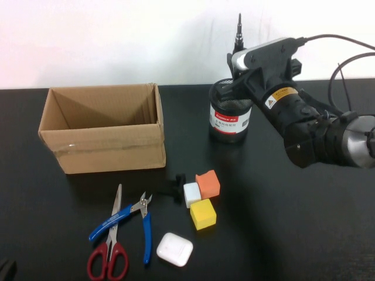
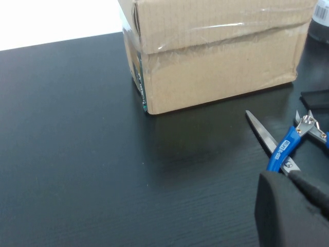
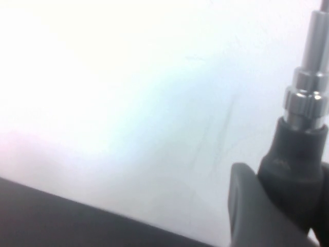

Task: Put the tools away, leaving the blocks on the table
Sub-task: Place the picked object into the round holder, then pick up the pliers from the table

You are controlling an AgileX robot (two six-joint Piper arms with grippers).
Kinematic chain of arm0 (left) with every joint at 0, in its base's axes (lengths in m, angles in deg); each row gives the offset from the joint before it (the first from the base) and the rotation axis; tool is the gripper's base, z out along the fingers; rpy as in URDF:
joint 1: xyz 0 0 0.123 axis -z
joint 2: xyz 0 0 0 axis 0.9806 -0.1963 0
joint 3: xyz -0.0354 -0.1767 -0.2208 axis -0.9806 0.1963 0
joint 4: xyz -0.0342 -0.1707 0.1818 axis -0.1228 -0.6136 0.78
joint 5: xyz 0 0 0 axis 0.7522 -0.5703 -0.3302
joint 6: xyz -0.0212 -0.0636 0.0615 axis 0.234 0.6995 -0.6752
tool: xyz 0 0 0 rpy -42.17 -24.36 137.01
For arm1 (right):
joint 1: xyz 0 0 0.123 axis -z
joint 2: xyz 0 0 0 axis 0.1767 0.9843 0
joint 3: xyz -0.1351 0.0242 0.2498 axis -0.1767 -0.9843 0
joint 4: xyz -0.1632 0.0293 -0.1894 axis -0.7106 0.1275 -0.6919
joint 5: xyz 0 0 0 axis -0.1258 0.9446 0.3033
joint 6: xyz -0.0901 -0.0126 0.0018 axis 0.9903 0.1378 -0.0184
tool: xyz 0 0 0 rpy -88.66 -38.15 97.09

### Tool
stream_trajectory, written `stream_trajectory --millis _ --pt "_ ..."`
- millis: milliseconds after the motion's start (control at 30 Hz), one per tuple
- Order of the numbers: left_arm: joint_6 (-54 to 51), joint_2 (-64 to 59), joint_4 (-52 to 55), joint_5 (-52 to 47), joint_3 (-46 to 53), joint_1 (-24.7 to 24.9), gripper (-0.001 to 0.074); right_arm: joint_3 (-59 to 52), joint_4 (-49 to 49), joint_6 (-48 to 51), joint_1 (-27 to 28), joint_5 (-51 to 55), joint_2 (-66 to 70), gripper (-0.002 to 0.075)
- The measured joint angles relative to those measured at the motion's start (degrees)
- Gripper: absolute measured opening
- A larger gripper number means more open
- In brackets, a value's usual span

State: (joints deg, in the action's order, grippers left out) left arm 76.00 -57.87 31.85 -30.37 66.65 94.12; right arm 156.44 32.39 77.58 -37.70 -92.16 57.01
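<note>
Tabletop (image 1: 293, 234) of matte black wood grain fills the scene, backed by a plain white wall (image 1: 117, 41). Far left on it sits an open cardboard box (image 1: 102, 127), flaps folded in and clear tape across its front; nothing shows inside it. Right of the box, at the far centre, stands a black mesh cup (image 1: 229, 119) with a white label bearing a red logo strip, its lettering too small to read. The right gripper (image 1: 239, 51) hangs just above this cup, its fingers (image 3: 244, 206) clamped on the black handle of the screwdriver (image 1: 238, 32), which stands upright with its metal tip pointing up against the wall. A yellow warning sticker (image 1: 280, 96) marks the right arm. Near the left front lie the red-handled scissors (image 1: 111, 243), blades pointing toward the box, with the blue-handled pliers (image 1: 132, 219) crossing over the blades and touching them. Just right of the pliers rests a white rounded-square case (image 1: 174, 249). Toward the centre the three blocks cluster in contact: white cube (image 1: 191, 194), orange cube (image 1: 208, 184) and yellow cube (image 1: 203, 213), with a small black knob-like piece (image 1: 176, 185) beside the white one. The left gripper (image 1: 7, 270) is at the near left corner, low over the table; I cannot tell how its fingers stand.
</note>
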Motion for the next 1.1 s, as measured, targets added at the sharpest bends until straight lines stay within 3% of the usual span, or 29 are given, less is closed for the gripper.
stream_trajectory --millis 333,600,667,733,833,1100 --pt "0.0 0.0 0.0 0.0 0.0 0.0 -0.0004 0.0 1.1 0.9 0.0 2.0 0.0 0.0290" --pt "0.0 0.0 0.0 0.0 0.0 0.0 -0.0004 0.0 3.9 4.5 -0.1 7.1 -3.0 0.0297" --pt "0.0 0.0 0.0 0.0 0.0 0.0 -0.0004 0.0 3.9 4.7 -0.2 10.8 -5.6 0.0272" --pt "0.0 0.0 0.0 0.0 0.0 0.0 -0.0004 0.0 3.9 5.1 -0.2 16.2 -9.7 0.0200" --pt "0.0 0.0 0.0 0.0 0.0 0.0 -0.0004 0.0 3.9 8.6 -0.2 26.2 -16.7 -0.0001" --pt "0.0 0.0 0.0 0.0 0.0 0.0 -0.0004 0.0 3.7 10.9 -0.2 54.7 -34.1 -0.0006"
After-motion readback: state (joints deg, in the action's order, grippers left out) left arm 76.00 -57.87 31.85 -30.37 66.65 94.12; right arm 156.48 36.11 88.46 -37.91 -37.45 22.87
